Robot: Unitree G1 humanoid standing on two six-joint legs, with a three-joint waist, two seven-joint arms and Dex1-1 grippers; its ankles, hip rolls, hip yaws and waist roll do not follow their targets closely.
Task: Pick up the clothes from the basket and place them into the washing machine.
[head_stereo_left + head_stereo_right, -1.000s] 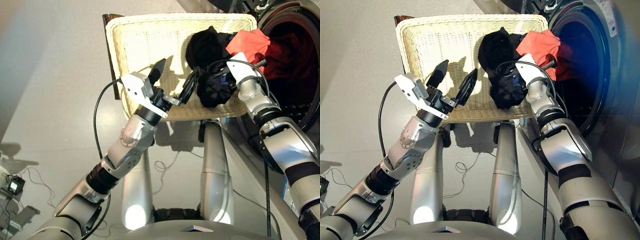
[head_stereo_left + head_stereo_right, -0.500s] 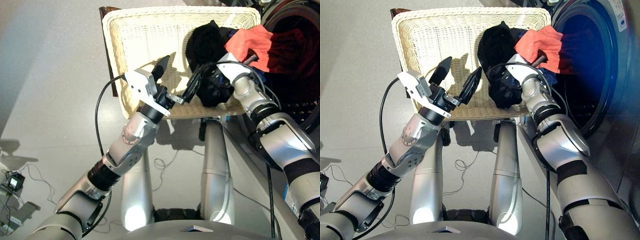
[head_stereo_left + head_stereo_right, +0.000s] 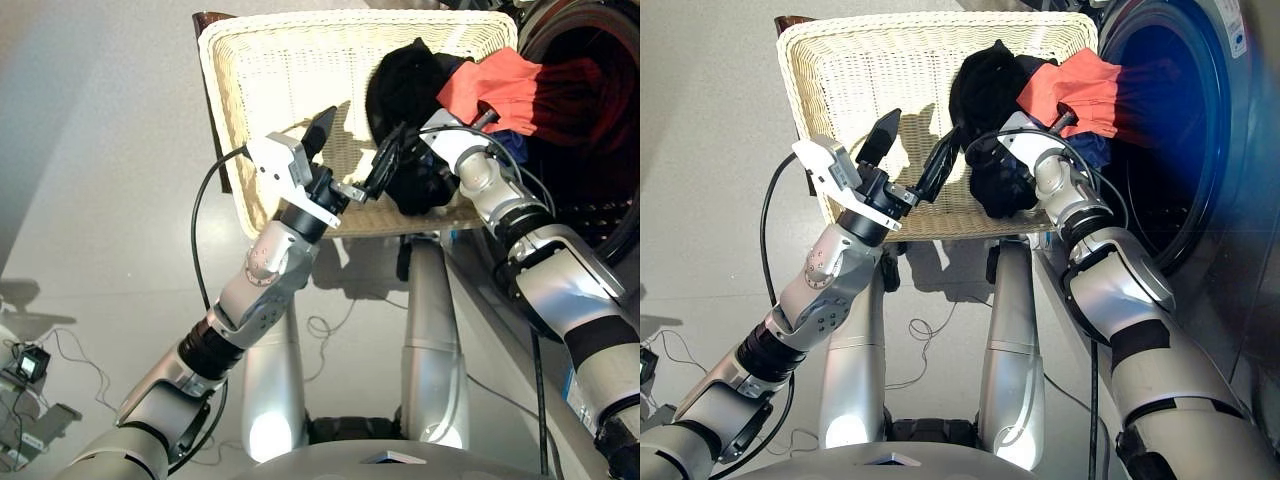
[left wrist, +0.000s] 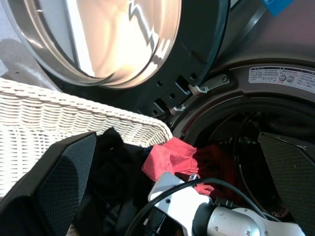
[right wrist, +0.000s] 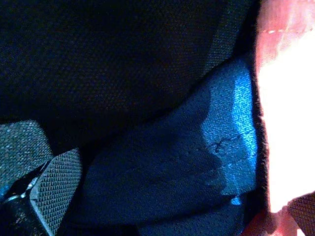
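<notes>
The cream wicker basket [image 3: 270,70] stands in front of me, its right end against the dark washing machine [image 3: 1230,200] and its open drum [image 3: 590,120]. The clothes are piled at that end: a black one [image 3: 400,85], a coral one [image 3: 490,85] stretching beyond my right gripper into the drum mouth, and a navy one [image 5: 197,162]. My right gripper [image 3: 418,175] is pushed into the dark cloth, open, one finger pad [image 5: 54,189] showing under the navy fabric. My left gripper [image 3: 352,152] hovers open over the basket's front half, holding nothing.
A dark wooden stand [image 3: 212,20] shows behind the basket's far left corner. The machine's round glass door [image 4: 123,39] is swung open beyond the basket rim [image 4: 74,118]. Cables and a small device [image 3: 30,370] lie on the grey floor at left.
My right arm has slid left, further into the clothes pile over the basket. The left gripper has risen slightly and stays open. The view has shifted a little.
</notes>
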